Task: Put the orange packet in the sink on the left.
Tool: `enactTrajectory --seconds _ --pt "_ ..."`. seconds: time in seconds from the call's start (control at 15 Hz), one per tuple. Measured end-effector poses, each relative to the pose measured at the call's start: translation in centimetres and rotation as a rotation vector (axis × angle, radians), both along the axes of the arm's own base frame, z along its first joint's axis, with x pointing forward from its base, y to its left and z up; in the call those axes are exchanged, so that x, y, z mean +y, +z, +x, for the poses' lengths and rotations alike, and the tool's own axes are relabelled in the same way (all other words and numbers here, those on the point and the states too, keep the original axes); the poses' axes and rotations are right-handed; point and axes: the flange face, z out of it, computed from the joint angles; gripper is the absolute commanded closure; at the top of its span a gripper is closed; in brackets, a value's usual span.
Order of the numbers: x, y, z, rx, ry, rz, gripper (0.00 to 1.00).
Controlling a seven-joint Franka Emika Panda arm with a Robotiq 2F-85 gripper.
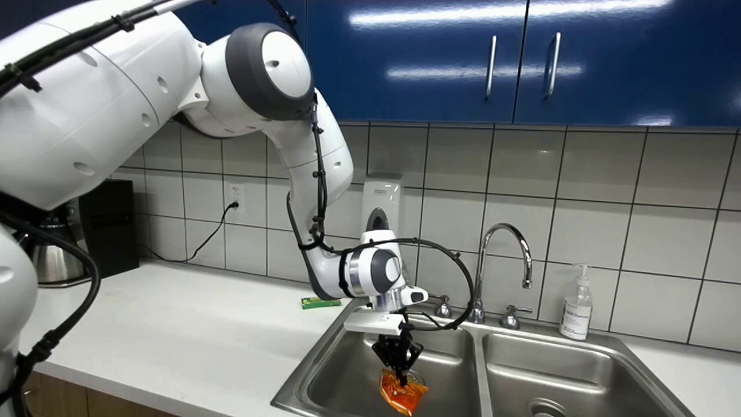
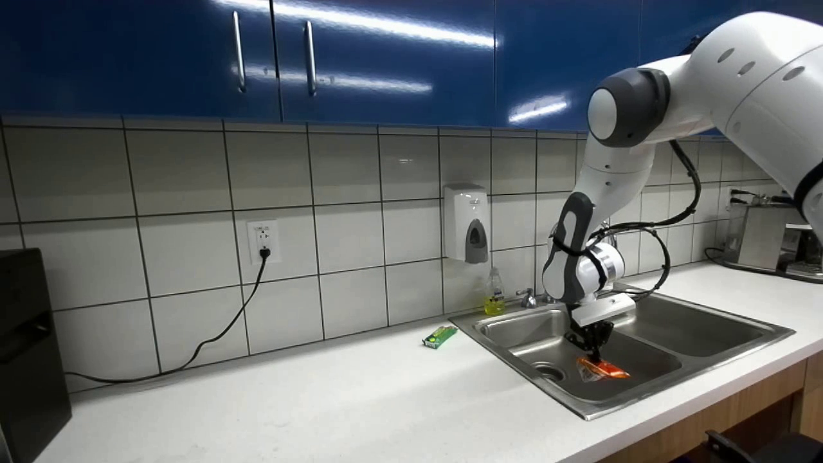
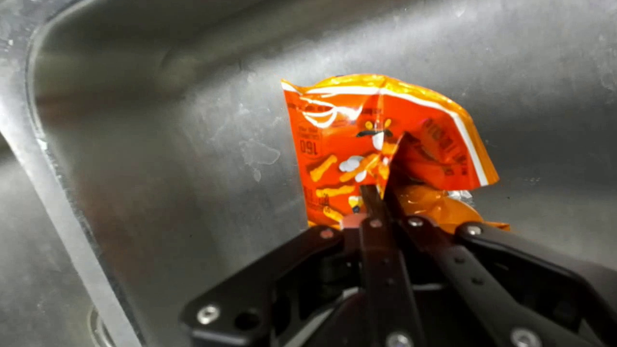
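The orange packet (image 1: 403, 399) is inside the left basin (image 1: 341, 370) of the steel sink in an exterior view. It also shows in an exterior view (image 2: 609, 370), in the basin with the visible drain. In the wrist view the orange packet (image 3: 332, 140) is creased and bunched up between the fingertips. My black gripper (image 3: 383, 195) points down and is shut on the packet's middle. The gripper also shows in both exterior views (image 1: 402, 377) (image 2: 595, 355). I cannot tell whether the packet touches the basin floor.
The right basin (image 1: 550, 362) lies beyond a divider (image 1: 481, 370). The tap (image 1: 480, 278) and a soap bottle (image 1: 577, 307) stand behind the sink. A soap dispenser (image 2: 466, 222) hangs on the wall. A small green packet (image 2: 440, 336) lies on the white counter (image 2: 334, 399).
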Motion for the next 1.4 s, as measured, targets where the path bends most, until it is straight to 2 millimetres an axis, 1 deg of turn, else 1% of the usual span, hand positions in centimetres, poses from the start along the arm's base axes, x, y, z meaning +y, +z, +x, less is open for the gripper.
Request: enactTrajectory --seconds 0.33,0.47,0.67,0.73,0.8,0.87,0.93,1.0,1.07,1.13,1.27,1.4 --pt "-0.2 -3.9 1.0 0.020 0.015 -0.010 1.00" --pt "-0.2 -5.0 1.4 0.023 0.016 -0.012 1.00" --pt "-0.2 -6.2 2.1 0.020 0.019 -0.016 1.00" --pt "-0.3 -6.4 2.3 0.018 0.019 -0.016 0.74" --pt "-0.3 -6.5 2.6 0.015 0.020 -0.018 0.72" --pt "-0.3 -6.6 2.8 0.012 0.020 -0.019 0.66" --pt "-0.3 -6.6 2.9 0.008 0.020 -0.019 0.57" --pt "-0.3 -6.4 3.1 0.003 0.020 -0.020 0.51" --pt "-0.3 -6.1 3.4 -0.003 0.020 -0.021 0.42" --pt "-0.2 -5.7 3.7 -0.011 0.021 -0.022 0.35" --pt "0.1 -4.0 4.5 -0.037 0.025 -0.026 0.20" --pt "0.4 -1.2 5.3 -0.070 0.030 -0.032 0.05"
